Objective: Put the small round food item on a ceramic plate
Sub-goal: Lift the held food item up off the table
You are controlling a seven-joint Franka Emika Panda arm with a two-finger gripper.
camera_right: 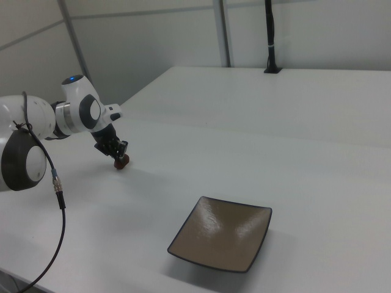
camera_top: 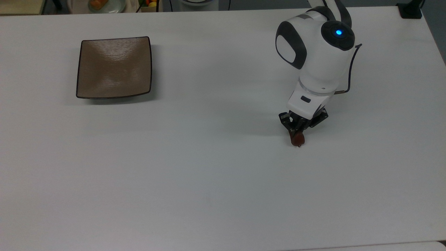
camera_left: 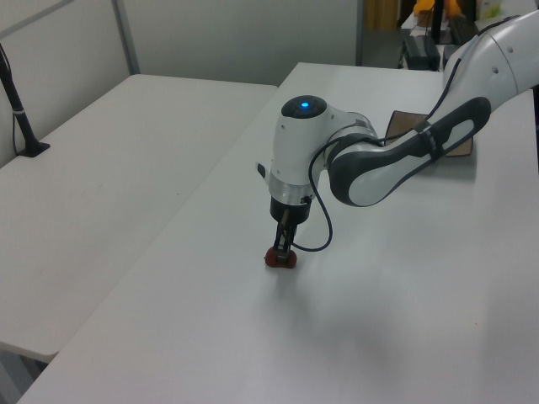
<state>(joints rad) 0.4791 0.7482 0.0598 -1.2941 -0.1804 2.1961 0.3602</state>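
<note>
We've got the small round food item [camera_top: 298, 139] pinched in our jaws low on the counter [camera_top: 209, 167] at the top view's right, gripped for carrying to the ceramic plate [camera_top: 114, 67], well apart at upper left.

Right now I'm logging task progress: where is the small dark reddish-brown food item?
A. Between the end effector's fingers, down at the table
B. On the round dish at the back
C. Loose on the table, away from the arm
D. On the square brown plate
A: the end effector is shut on the small round food item at the white table, far from the bare ceramic plate.
</note>
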